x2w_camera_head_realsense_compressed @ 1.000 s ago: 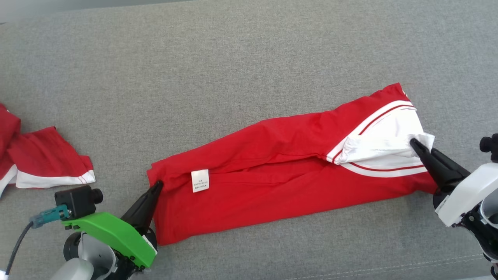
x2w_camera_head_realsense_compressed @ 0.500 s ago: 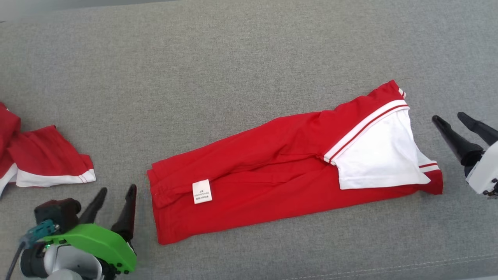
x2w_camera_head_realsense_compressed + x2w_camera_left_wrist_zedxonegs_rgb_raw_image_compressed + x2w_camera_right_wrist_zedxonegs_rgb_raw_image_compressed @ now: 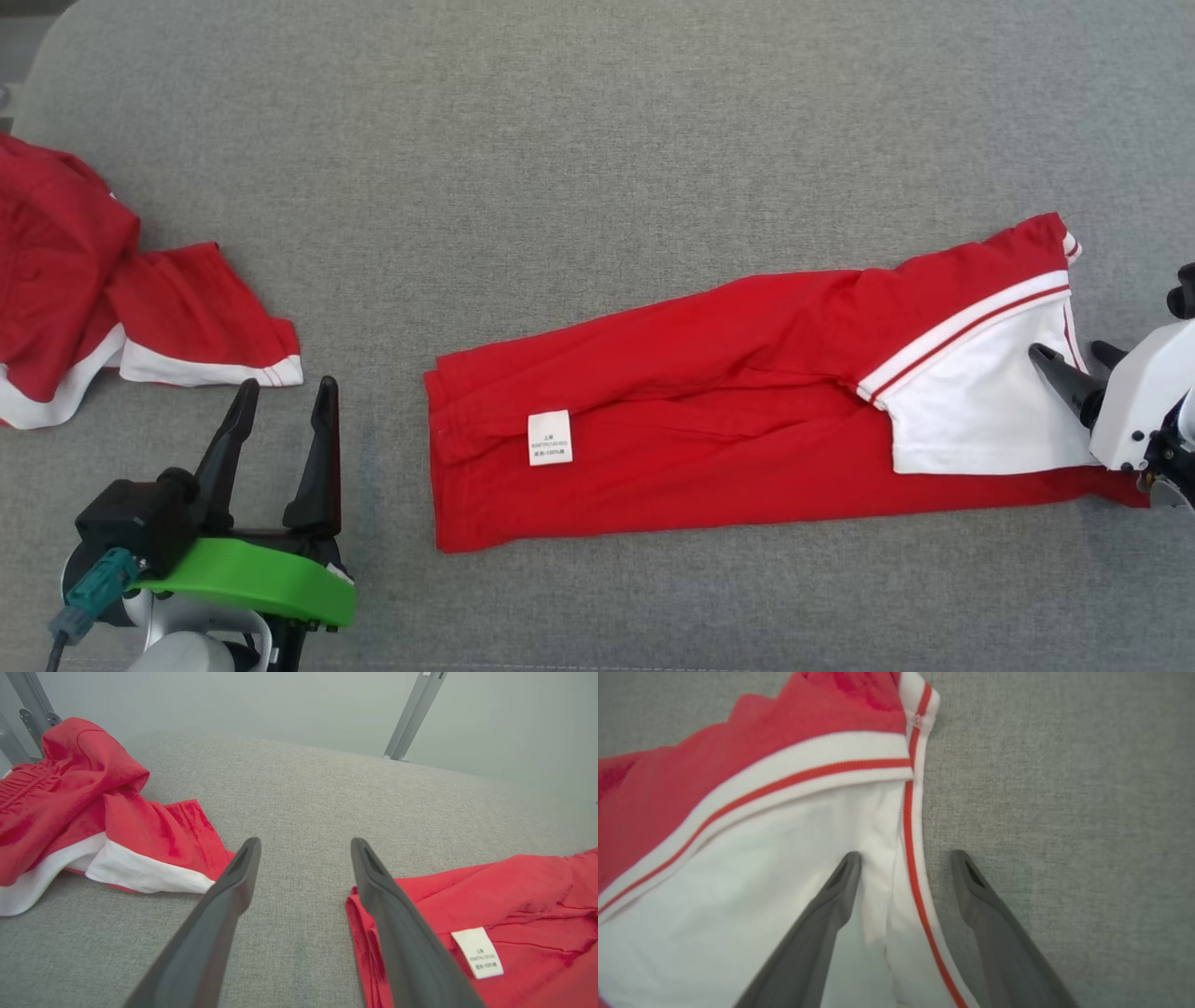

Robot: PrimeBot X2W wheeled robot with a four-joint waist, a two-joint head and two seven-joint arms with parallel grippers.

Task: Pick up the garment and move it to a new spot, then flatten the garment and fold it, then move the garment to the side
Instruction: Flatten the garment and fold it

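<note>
The garment [image 3: 728, 411] is red with a white panel at its right end and a small white label [image 3: 550, 437]. It lies as a long flat folded strip on the grey cushion. My left gripper [image 3: 287, 387] stands open to the left of the garment's left end, apart from it, with nothing between its fingers. In the left wrist view, that gripper [image 3: 304, 844] has bare cushion between its fingers, with the garment [image 3: 514, 896] to the right. My right gripper [image 3: 1069, 353] is open at the white end. In the right wrist view, that gripper [image 3: 906, 856] straddles the garment's [image 3: 761, 882] striped edge.
A second red and white garment [image 3: 84, 289] lies crumpled at the far left, close above my left gripper; it shows too in the left wrist view [image 3: 93, 812]. Grey cushion [image 3: 597, 187] spreads wide behind the strip. Metal struts [image 3: 411, 718] stand beyond its far edge.
Both grippers have let go of the garment's ends and opened. The left one drew back to the left. The lifted white flap now lies flat. The head camera has shifted.
</note>
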